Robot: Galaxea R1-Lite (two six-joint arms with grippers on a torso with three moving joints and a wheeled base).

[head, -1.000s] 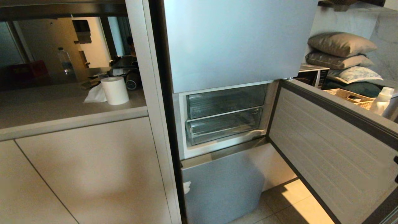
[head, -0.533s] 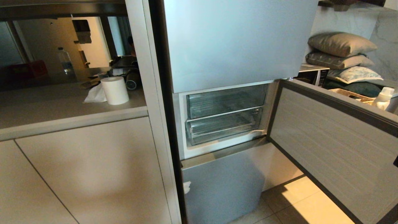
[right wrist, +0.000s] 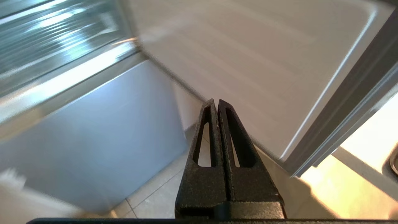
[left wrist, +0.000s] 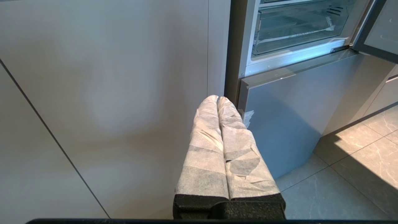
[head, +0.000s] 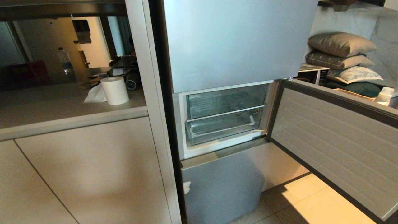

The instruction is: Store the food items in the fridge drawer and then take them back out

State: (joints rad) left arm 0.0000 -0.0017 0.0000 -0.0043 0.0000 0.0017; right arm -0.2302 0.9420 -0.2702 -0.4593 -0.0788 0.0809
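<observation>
Fridge drawer (head: 224, 129): the lower of two clear drawers in the open middle compartment, near frame centre in head view. It sits pushed in, flush with the compartment front. Ribbed floor shows through the plastic; nothing red is visible inside. Lettering on the front is too small to read from here. The upper clear drawer (head: 225, 101) is directly at 12 o'clock of it, also shut and apparently empty.

Food items: not in any view. Location unknown.

Compartment door (head: 335, 143): swung wide open, at 3 o'clock of the drawers, inner ribbed face toward the camera. Lower fridge door (head: 222, 183) at 6 o'clock, closed.

Right end effector (right wrist: 216, 107): fingers pressed together, holding nothing, aimed between the lower fridge door and the inner face of the open door; not touching either. View is motion-blurred.

Left end effector (left wrist: 217, 102): wrapped fingers together, empty, parked low facing the cabinet panel (left wrist: 108, 102), drawer at its 1 o'clock.

Desk (head: 62, 105) at 9 o'clock of the fridge carries a paper roll (head: 115, 90).

Progress, judged: door opening appears done. Left to do: pull the drawer out, fetch and store both items, remove them again. Very early stage.
</observation>
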